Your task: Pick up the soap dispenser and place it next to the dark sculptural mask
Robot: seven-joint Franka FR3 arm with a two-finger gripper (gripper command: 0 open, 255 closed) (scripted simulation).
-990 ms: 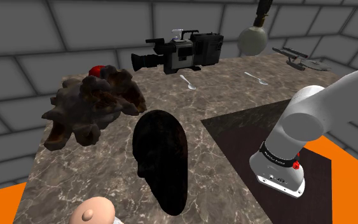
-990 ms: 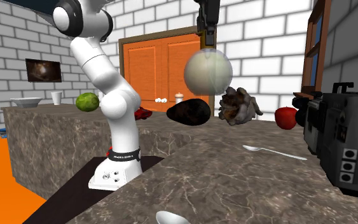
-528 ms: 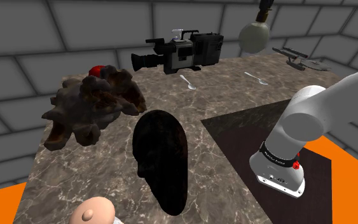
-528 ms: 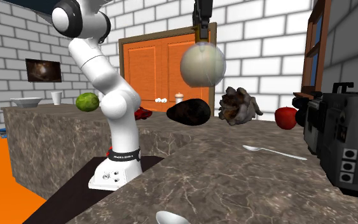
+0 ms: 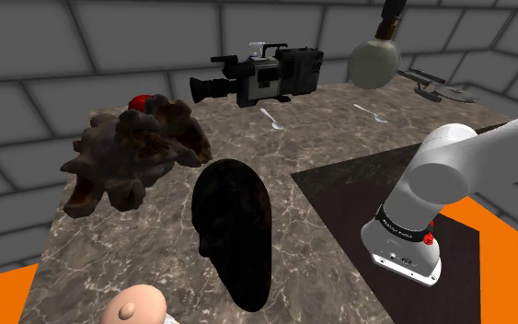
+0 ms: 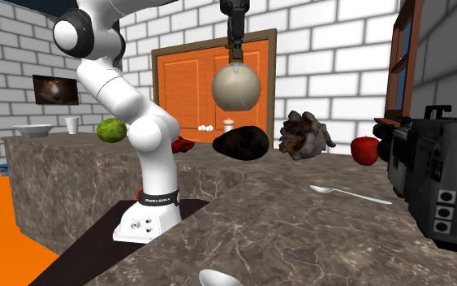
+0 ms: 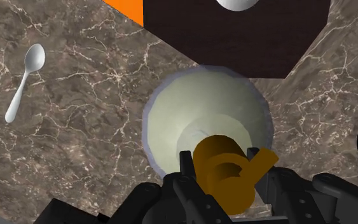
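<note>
Pale globe-shaped soap dispenser (image 7: 206,118), brown pump (image 7: 227,177) in blk hand (image 7: 219,156), marbled counter (image 7: 75,149)

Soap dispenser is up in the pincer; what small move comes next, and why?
Probably carry it at this height toward the shoulder view's lower right. The pincer is shut on the soap dispenser at its brown pump, and its pale body hangs clear above the counter, far from the dark mask lying near that view's bottom edge. Lowering here would leave it by the spoon.
</note>
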